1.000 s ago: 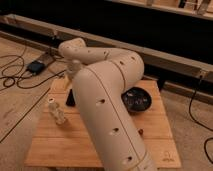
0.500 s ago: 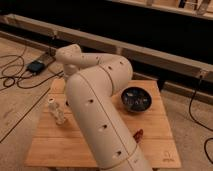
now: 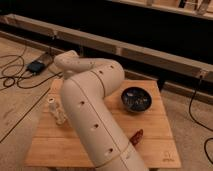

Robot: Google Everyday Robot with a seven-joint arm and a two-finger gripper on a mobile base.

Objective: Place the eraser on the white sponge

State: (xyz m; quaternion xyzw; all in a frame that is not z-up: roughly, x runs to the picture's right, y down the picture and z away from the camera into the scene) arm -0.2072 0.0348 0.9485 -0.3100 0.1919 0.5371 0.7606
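Observation:
My arm (image 3: 95, 115) rises from the bottom edge, bends above the wooden table (image 3: 155, 125) and reaches back left to a joint (image 3: 70, 60). The gripper is hidden behind the arm, somewhere over the table's left part. The eraser and the white sponge are both hidden from this view.
A dark bowl (image 3: 136, 99) stands at the table's back right. A red-brown elongated object (image 3: 136, 137) lies near the front right. A clear plastic cup with a small white-capped bottle (image 3: 56, 111) stands at the left edge. Cables and a black box (image 3: 36, 66) lie on the floor at left.
The arm has swung left, uncovering the whole dark bowl and more of the table's right side. The objects on the table have not moved.

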